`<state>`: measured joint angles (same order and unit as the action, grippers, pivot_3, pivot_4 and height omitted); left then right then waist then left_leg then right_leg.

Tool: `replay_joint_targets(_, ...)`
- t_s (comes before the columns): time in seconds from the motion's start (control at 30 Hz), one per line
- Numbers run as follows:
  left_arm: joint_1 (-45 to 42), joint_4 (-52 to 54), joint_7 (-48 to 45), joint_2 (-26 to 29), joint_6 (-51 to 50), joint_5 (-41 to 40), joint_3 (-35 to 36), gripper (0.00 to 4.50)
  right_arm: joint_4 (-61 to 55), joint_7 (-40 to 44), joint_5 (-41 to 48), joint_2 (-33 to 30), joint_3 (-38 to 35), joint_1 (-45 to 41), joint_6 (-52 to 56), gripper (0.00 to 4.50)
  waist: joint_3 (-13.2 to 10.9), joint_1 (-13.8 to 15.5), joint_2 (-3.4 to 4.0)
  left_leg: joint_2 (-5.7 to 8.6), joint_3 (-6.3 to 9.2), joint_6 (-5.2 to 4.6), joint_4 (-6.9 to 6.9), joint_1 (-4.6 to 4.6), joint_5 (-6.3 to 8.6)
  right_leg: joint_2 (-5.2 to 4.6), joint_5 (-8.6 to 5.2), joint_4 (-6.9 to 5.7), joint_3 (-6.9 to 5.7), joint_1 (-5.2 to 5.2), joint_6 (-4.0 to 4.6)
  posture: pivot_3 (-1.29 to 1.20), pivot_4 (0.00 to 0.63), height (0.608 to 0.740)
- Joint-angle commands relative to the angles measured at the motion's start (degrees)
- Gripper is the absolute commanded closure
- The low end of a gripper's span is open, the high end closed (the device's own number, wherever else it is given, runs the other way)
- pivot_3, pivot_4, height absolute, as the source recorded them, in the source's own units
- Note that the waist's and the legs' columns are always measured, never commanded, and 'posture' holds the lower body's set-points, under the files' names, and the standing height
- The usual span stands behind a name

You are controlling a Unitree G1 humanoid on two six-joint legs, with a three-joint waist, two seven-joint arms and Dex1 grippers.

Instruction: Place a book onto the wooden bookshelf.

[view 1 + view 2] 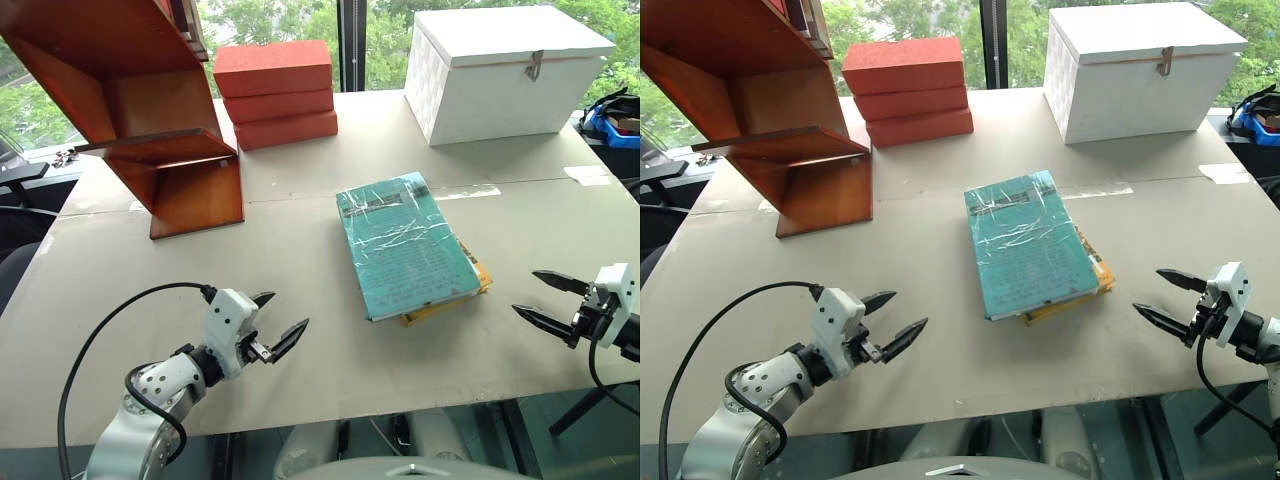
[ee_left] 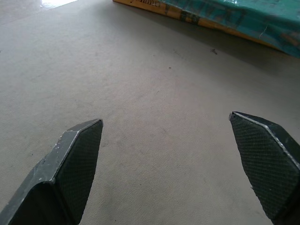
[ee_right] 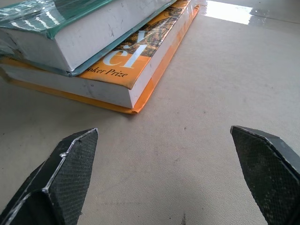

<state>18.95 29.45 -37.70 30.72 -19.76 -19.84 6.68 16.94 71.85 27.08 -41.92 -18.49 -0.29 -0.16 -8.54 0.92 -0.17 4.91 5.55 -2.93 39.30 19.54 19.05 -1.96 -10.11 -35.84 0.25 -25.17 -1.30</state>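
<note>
Wrapped teal book waits on a second book, both grippers empty and spread wide.

The book (image 1: pixel 405 245) lies flat on top of a yellow-orange book (image 3: pixel 140 61), near the middle of the table (image 1: pixel 300 250), well apart from the wooden bookshelf (image 1: pixel 150 120), which stands off to the book's far left. It is large and thick, teal, with small dark print, sealed in crinkled clear wrap that catches the light. It probably handles as stiff and fairly heavy, but the glossy film looks slippery. The overhanging edge above the lower book seems the best place to take hold, pinching cover and pages together. The left gripper (image 1: pixel 278 325) hovers to the book's near left, jaws apart; the right gripper (image 1: pixel 548 300) hovers just right of the book, jaws likewise apart, holding nothing.
</note>
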Motion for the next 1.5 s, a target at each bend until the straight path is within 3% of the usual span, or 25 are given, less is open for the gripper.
replay_joint_targets(0.03, -1.4, -0.1, -1.6, 2.0, 0.6, -0.2, 1.0, 0.05, -0.3, 0.9, 0.7, -1.2, -0.6, -1.2, 0.7, 0.00, 0.0, 0.0, 0.00, 0.00, 0.00, 0.00, 0.00, 0.00, 0.00, 0.00, 0.00, 0.00, 0.00, 0.00, 0.00, 0.00, 0.150, 0.740)
replay_joint_targets(0.83, -1.2, -1.1, -2.3, 1.5, 2.4, 0.6, -1.9, 0.05, -2.8, -1.2, 0.1, -2.1, -1.0, 0.8, 2.6, 0.00, 0.0, -0.1, 0.07, 0.00, 0.01, -0.01, -0.06, 0.06, 0.00, 0.00, -0.01, 0.07, 0.00, -0.05, 0.00, 0.00, 0.150, 0.740)
replay_joint_targets(0.9, -1.3, -1.1, -2.2, 1.5, 2.4, 0.6, -2.1, 0.05, -2.9, -1.3, 0.1, -2.3, -1.0, 1.1, 2.7, 0.00, -0.1, -0.6, 0.18, 0.27, 0.75, -0.01, -0.11, 0.25, 0.00, -0.39, -0.12, 0.15, -0.68, 0.34, -0.02, 0.00, 0.150, 0.740)
replay_joint_targets(1.03, -1.2, -1.1, -2.2, 1.6, 2.5, 0.4, -2.1, 0.05, -3.2, -1.5, 0.0, -2.4, -1.1, 2.0, 2.1, 0.00, -0.1, -1.3, 0.74, 1.91, 3.71, -0.09, -0.09, 0.10, -0.21, -1.99, -1.06, -0.09, -3.26, 1.56, -0.32, 0.00, 0.150, 0.740)
replay_joint_targets(1.13, -0.5, -1.1, -2.5, 1.7, 3.0, 0.4, -1.9, 0.05, -3.4, -2.5, 0.9, -2.1, -1.8, 1.8, 3.0, 0.00, -0.1, -0.9, 0.94, 3.22, 5.74, 0.10, -0.14, 0.26, -0.81, -3.31, -1.84, -0.62, -4.88, 1.69, -0.64, 0.00, 0.150, 0.740)
replay_joint_targets(1.3, -0.5, -1.6, -2.9, 1.9, 3.7, 0.5, -1.6, 0.05, -1.4, -4.3, 0.0, -2.9, -2.3, 0.2, 2.7, 0.00, -0.1, 1.5, 1.01, 2.93, 5.04, 0.11, -0.17, 0.19, -0.81, -2.99, -2.01, -0.80, -3.87, 1.30, -0.60, 0.00, 0.150, 0.740)
replay_joint_targets(1.5, -1.8, -2.4, -3.8, 2.3, 5.2, 0.5, -1.6, 0.05, 0.3, -10.3, -2.4, -3.0, -2.3, -3.3, 3.0, 0.00, -0.1, 1.7, 1.01, 2.87, 4.57, -0.08, -0.19, 0.11, -0.70, -2.95, -2.01, -0.80, -3.51, 1.24, -0.62, 0.00, 0.150, 0.740)
